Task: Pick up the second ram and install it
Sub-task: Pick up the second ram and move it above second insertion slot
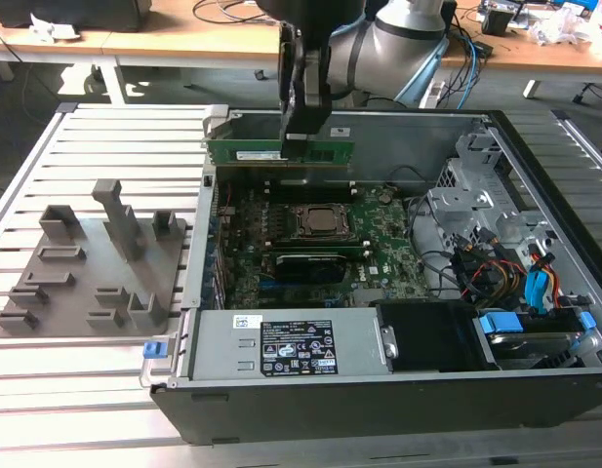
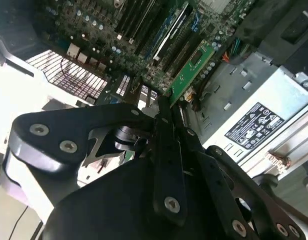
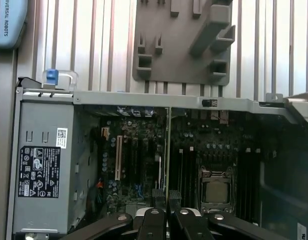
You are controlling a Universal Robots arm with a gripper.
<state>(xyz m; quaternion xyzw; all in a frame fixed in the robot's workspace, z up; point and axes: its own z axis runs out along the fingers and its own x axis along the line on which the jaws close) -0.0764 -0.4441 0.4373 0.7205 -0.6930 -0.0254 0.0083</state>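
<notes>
Right, the gripper (image 1: 299, 144) is over the open computer case (image 1: 418, 132), its fingers pinched together on the second ram (image 1: 247, 153). The stick hangs level, long edge down, near the case's far wall and clear above the motherboard (image 1: 379, 263), not seated in any slot. The gripper's body covers the stick's middle, so only the two green ends poke out either side. The arm (image 1: 408, 39) is cut off by the upper edge of the exterior view.

In the first wrist view the second ram (image 3: 168, 150) is edge-on, a thin line running out from between the fingertips. I can't tell which slot it lines up with. The grey holder tray (image 1: 86, 263) lies on the slatted table (image 1: 115, 136) at the exterior view's left, well apart from the gripper.
</notes>
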